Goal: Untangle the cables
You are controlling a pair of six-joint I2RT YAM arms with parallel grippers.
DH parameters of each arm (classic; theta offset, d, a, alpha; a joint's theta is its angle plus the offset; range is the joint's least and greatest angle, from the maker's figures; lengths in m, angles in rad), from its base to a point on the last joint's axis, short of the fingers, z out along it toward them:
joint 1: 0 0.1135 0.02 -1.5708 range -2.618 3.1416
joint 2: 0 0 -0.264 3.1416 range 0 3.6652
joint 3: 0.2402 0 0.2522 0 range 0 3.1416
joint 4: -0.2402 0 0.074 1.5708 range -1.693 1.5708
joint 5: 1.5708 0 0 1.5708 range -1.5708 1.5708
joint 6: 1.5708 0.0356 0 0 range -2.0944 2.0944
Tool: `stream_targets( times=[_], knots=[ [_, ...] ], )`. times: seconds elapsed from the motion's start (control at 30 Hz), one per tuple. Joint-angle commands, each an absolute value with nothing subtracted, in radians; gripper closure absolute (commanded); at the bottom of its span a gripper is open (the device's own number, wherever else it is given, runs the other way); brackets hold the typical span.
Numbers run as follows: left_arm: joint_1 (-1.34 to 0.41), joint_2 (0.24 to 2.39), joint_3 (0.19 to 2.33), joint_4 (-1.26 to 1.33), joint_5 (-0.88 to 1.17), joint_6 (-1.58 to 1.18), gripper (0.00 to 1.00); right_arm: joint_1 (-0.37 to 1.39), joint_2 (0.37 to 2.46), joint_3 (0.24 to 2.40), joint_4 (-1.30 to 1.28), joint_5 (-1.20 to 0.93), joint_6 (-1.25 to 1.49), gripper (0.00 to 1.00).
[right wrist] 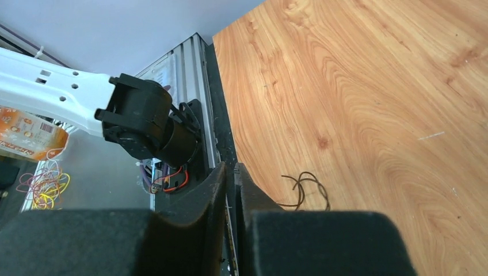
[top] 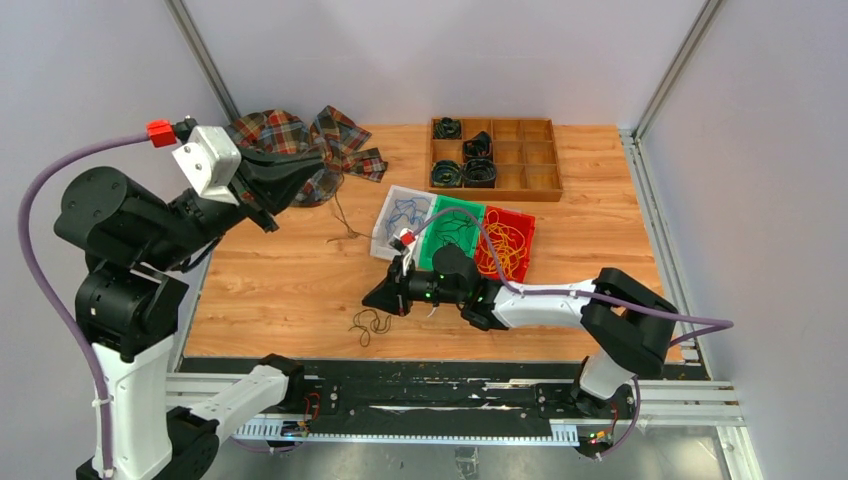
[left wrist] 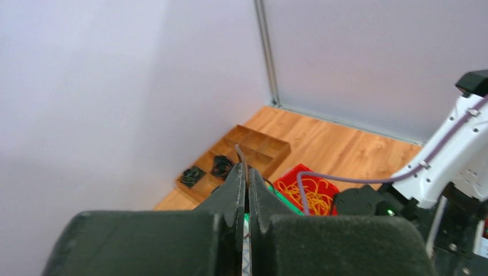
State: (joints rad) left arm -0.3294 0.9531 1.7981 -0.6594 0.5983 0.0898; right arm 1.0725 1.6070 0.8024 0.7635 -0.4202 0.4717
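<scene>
- Lying loose, one dark cable (top: 370,325) is resting just below the clenched right gripper (top: 372,298), lower centre.
- Upper left, the left gripper (top: 320,160) is pinching a second thin cable (left wrist: 241,158).

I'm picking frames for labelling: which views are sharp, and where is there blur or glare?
Top external: evenly lit, sharp, no glare. Left wrist: left gripper, shut on a thin cable, is a dark close-up blur; wooden tray behind is clearer. Right wrist: right gripper blurred, table grain crisp.
</scene>
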Motion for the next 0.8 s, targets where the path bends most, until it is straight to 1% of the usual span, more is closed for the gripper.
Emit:
stream_targets(
  times=[0.0,0.03,0.1,0.13,0.23,0.33,0.47,0.67,0.77],
  knots=[
    [-0.330,0.983,1.832,-0.646,0.509,0.128,0.99,1.074,1.580,0.766,0.807,-0.348,0.446,0.84],
    [-0.330,0.981,1.819,-0.652,0.508,0.135,1.00,1.075,1.556,0.761,0.785,-0.324,0.424,0.79],
    [-0.330,0.969,1.772,-0.653,0.515,0.144,0.99,1.069,1.492,0.759,0.717,-0.271,0.368,0.66],
    [-0.330,0.964,1.745,-0.654,0.531,0.147,0.99,1.064,1.456,0.759,0.680,-0.249,0.343,0.62],
    [-0.330,0.962,1.670,-0.655,0.583,0.148,0.99,1.033,1.339,0.760,0.562,-0.206,0.292,0.56],
    [-0.329,0.987,1.624,-0.650,0.648,0.152,1.00,0.981,1.219,0.765,0.436,-0.153,0.269,0.56],
    [-0.342,1.052,1.631,-0.621,0.711,0.150,0.99,0.888,1.105,0.744,0.332,-0.073,0.266,0.58],
    [-0.425,1.173,1.678,-0.531,0.732,0.118,0.99,0.764,1.062,0.722,0.252,0.020,0.291,0.60],
    [-0.462,1.224,1.671,-0.484,0.732,0.104,1.00,0.713,1.064,0.712,0.239,0.018,0.314,0.62]
  ],
)
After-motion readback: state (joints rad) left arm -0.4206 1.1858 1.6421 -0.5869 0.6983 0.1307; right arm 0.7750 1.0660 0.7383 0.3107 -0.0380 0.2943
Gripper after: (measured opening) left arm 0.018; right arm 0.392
